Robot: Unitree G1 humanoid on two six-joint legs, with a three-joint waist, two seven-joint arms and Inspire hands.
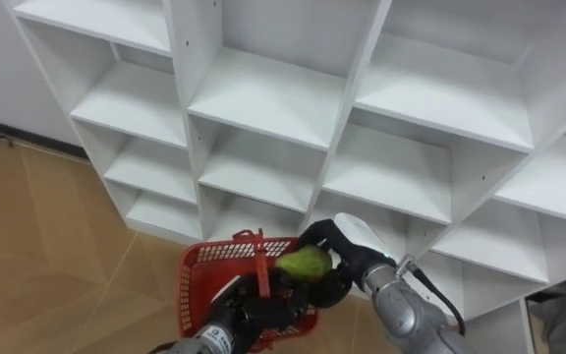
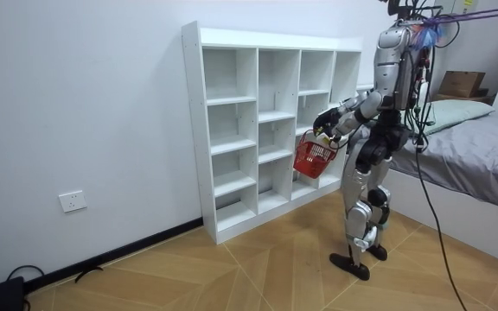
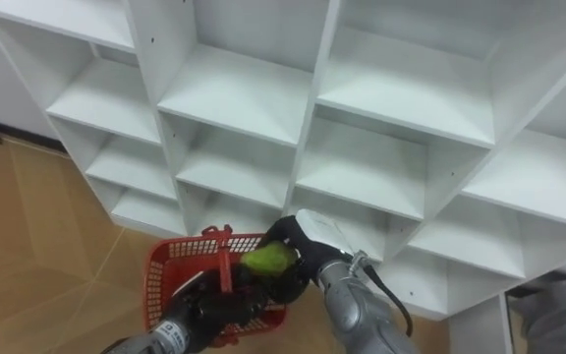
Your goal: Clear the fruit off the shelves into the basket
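Note:
A red plastic basket [image 1: 207,266] [image 3: 172,267] [image 2: 313,158] hangs in front of the white closet [image 1: 283,108] [image 2: 266,121]. My left hand [image 1: 249,313] [image 3: 214,307] is curled round its red handle from below. My right hand [image 1: 334,258] [image 3: 301,248] holds a green fruit [image 1: 304,263] [image 3: 269,259] just over the basket's right rim, fingers wrapped round it. In the room view I stand facing the closet's right end, both arms reaching forward and down at waist height.
The closet's white compartments [image 3: 381,167] in front of me stand bare. Wooden floor [image 1: 37,226] lies to my left. A bed [image 2: 474,155] with a cardboard box [image 2: 462,83] on it stands behind me at the room view's right.

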